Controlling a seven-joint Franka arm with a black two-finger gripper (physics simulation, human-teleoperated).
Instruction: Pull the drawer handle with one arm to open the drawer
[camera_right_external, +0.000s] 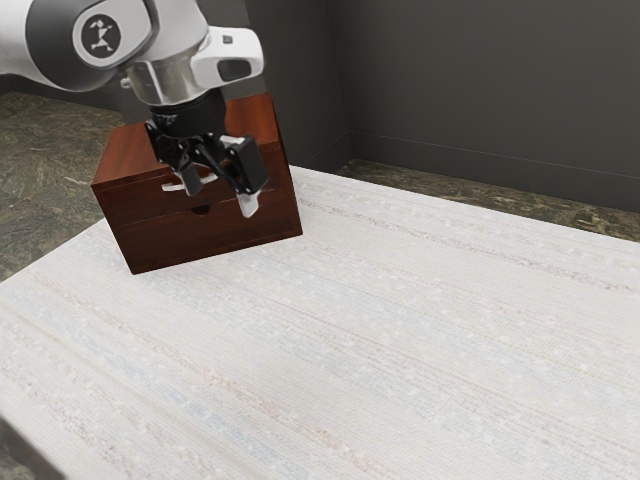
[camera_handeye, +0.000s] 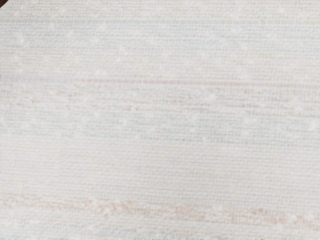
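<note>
A dark red-brown wooden drawer box (camera_right_external: 150, 215) stands on the pale table near its far left corner in the exterior view. A seam marks the drawer front (camera_right_external: 215, 235), and a small white handle (camera_right_external: 200, 209) sits just above the seam's middle. My black gripper (camera_right_external: 214, 196) hangs directly in front of the box at handle height. Its white-tipped fingers (camera_right_external: 248, 205) stand wide apart, both in front of the box, and the gripper is open. The drawer front looks flush with the box. In the wrist view the pale woven tabletop (camera_handeye: 160, 120) lies under my hand.
The white woven table (camera_right_external: 380, 330) stretches wide toward the exterior view's right and front. Dark walls (camera_right_external: 480, 70) rise behind the table, and a stone floor (camera_right_external: 40, 150) lies to the left of the box.
</note>
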